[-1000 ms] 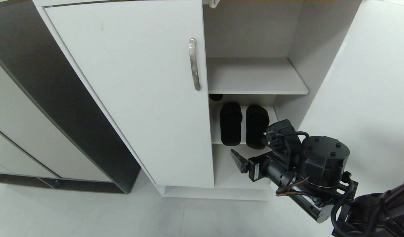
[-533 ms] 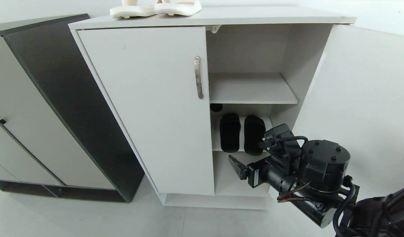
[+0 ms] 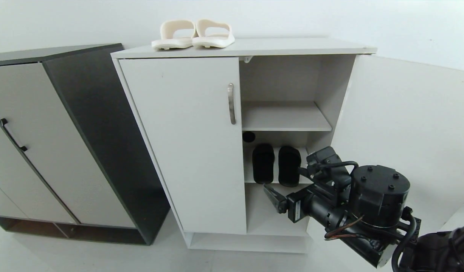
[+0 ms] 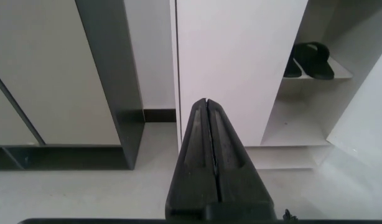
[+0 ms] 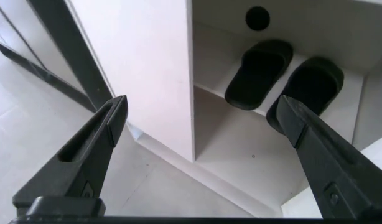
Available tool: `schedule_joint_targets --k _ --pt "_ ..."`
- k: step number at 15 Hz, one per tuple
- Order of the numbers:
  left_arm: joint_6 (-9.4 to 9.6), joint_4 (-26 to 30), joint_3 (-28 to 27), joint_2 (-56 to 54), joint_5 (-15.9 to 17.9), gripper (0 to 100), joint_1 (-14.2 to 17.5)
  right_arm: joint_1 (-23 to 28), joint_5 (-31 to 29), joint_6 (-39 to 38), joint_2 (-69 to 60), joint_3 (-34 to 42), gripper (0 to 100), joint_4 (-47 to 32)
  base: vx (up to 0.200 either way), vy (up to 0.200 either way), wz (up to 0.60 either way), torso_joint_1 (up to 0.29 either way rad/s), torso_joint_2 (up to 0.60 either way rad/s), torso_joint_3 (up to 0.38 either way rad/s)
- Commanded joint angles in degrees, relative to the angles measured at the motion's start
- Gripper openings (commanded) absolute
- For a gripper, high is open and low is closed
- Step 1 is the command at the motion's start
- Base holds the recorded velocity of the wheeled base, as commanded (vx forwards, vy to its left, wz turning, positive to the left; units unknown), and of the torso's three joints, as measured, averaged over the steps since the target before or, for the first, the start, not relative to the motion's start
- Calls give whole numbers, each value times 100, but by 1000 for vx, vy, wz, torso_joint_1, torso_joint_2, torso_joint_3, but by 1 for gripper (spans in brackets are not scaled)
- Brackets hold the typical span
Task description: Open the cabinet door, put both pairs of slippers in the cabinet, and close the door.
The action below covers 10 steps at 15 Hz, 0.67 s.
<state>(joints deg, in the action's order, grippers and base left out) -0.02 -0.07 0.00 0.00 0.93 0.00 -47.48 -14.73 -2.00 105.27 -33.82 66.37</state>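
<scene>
A white cabinet (image 3: pixel 186 143) stands with its left door shut and its right door (image 3: pixel 405 124) swung wide. A pair of black slippers (image 3: pixel 276 164) (image 5: pixel 284 78) (image 4: pixel 310 59) lies side by side on the middle shelf. A cream pair of slippers (image 3: pixel 194 34) rests on the cabinet top. My right gripper (image 3: pixel 286 183) (image 5: pixel 202 106) hangs open and empty just in front of the lower shelves, below the black slippers. In the left wrist view my left gripper (image 4: pixel 206 106) is shut on nothing, well back from the shut door.
A dark grey cabinet (image 3: pixel 84 132) stands a little way off the white one's left side. The shut door carries a metal handle (image 3: pixel 231 104). The upper shelf (image 3: pixel 284 117) and the bottom shelf (image 3: pixel 269 215) are bare. Light floor lies in front.
The head camera has tilted up and drawn back, bringing the cabinet top and the cream slippers into view. The right arm and the black slippers keep their places relative to the cabinet.
</scene>
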Motion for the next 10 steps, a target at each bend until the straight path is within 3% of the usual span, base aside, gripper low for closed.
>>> schedule_joint_targets --k 1,8,10 --pt "2 -1 0 9 4 0 0 -15 207 -2 -41 147 100 8 0 0 0 7 2 203" --pt "-6 -1 0 9 13 0 0 -7 1490 -37 -261 666 100 -1 0 0 0 1 2 51" --pt "2 -1 0 9 22 0 0 -15 1596 -152 -261 719 100 8 0 200 0 5 2 5"
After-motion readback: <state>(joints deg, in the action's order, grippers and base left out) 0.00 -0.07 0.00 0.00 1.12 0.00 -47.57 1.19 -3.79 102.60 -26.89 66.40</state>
